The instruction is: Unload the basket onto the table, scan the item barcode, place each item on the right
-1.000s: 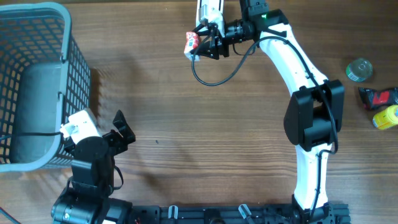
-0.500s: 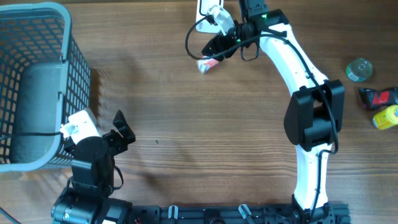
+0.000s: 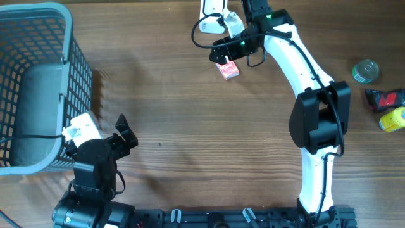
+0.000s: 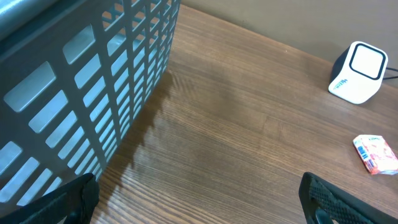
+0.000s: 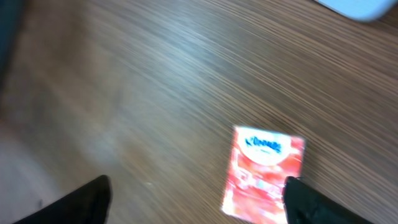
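Observation:
The item is a small red-and-white packet (image 3: 228, 69) lying flat on the wooden table, also seen in the left wrist view (image 4: 375, 154) and blurred in the right wrist view (image 5: 264, 171). My right gripper (image 3: 223, 54) hovers just above it, open, with the packet lying loose on the table by the right fingertip (image 5: 306, 200). The white barcode scanner (image 4: 357, 71) stands at the table's far edge, just behind the packet. My left gripper (image 3: 125, 132) rests near the front left beside the basket, open and empty.
A grey plastic basket (image 3: 38, 82) fills the left side, its wall close to my left gripper (image 4: 74, 81). At the far right lie a clear round lid (image 3: 366, 71), a red-and-black packet (image 3: 383, 98) and a yellow item (image 3: 392, 119).
My right gripper has opened and let go of the packet, which dropped from the jaws to the table. The wrist swung rightward. The left arm stayed still.

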Controlling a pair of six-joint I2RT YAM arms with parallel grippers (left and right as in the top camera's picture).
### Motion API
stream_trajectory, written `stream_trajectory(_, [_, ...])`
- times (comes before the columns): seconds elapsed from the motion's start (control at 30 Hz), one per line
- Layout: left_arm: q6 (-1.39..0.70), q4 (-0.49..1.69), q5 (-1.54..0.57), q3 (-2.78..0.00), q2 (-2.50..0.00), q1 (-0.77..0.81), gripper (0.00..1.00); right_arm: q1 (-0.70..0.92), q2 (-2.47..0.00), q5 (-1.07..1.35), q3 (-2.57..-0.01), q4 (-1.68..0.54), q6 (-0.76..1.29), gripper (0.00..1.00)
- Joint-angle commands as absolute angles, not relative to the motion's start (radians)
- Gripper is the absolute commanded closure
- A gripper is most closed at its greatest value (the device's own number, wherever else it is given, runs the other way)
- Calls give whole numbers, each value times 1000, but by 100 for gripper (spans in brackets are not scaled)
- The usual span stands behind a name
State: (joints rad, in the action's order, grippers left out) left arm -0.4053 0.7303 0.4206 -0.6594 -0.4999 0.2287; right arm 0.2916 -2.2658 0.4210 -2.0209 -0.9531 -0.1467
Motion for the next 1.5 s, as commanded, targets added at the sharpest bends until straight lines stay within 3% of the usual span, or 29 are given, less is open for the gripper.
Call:
stream_trajectory(0.0, [-401,731,408,-662,-491,222,0,295,-2232,252,-2044,-991,-150,0])
stream_trajectory(0.2, [-401,731,408,-662,-491,222,0,298,-2232,195,-2044,-1127,-432,0])
stream_trajectory(0.43, [-402,739,408,-662,-491,222,0,314,-2233,-43,-2043,-997,-772,1])
stream_trajectory(0.57, [-402,756,408,-662,-491,222,0,314,-2233,-17,-2043,-923,-766,0])
stream_trajectory(0.8, [-402,761,408,-662,-491,222,0,317,-2234,110,-2041,-945,-282,0])
stream_trajectory(0.93, [-402,761,407,-662,-491,222,0,313,-2234,247,-2041,-1050,164,0])
stream_trajectory(1.13, [-402,773,370,-662,-491,222,0,325,-2234,520,-2040,-1022,473,1])
stream_trajectory(1.3, [-402,783,346,-662,-491,222,0,328,-2234,534,-2040,-1028,574,0])
stream_trajectory(1.47, [-402,783,340,-662,-491,222,0,328,-2234,532,-2040,-1107,954,3])
